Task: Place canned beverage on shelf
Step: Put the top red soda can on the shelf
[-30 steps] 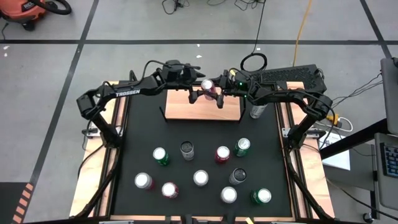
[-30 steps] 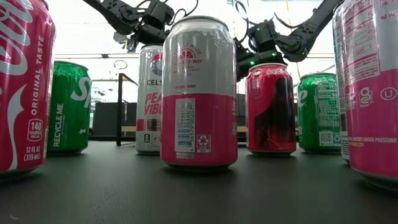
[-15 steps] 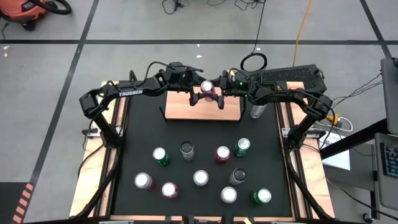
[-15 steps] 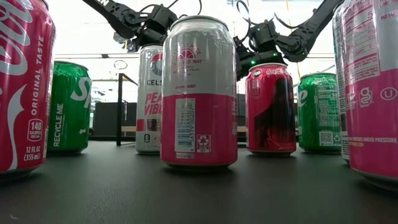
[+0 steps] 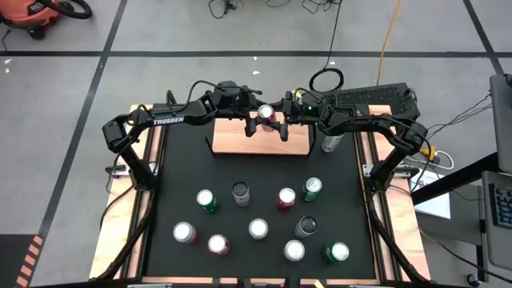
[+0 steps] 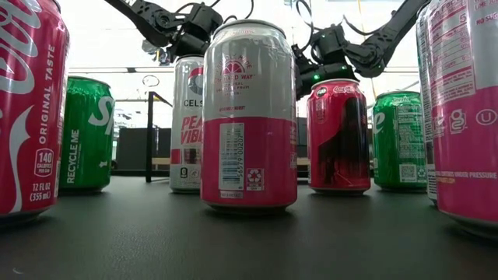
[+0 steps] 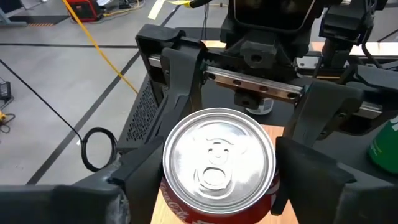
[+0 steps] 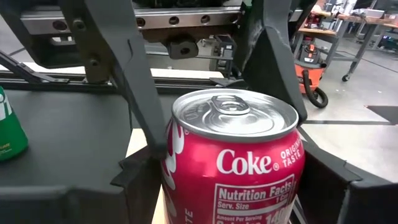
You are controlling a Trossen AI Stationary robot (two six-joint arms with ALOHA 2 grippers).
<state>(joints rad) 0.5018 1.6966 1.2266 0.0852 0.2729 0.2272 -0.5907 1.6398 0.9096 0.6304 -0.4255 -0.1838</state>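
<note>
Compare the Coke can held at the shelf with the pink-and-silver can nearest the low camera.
The Coke can is clamped between the left gripper and the right gripper at the shelf; the pink-and-silver can stands free on the black mat. The Coke can is red with white lettering; the pink-and-silver can is silver above, pink below. Both are upright.

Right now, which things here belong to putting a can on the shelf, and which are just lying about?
In the job: Coke can, gripped by left gripper and right gripper; shelf under it.
Lying about: ten cans on the black mat; one can beside the shelf.
</note>
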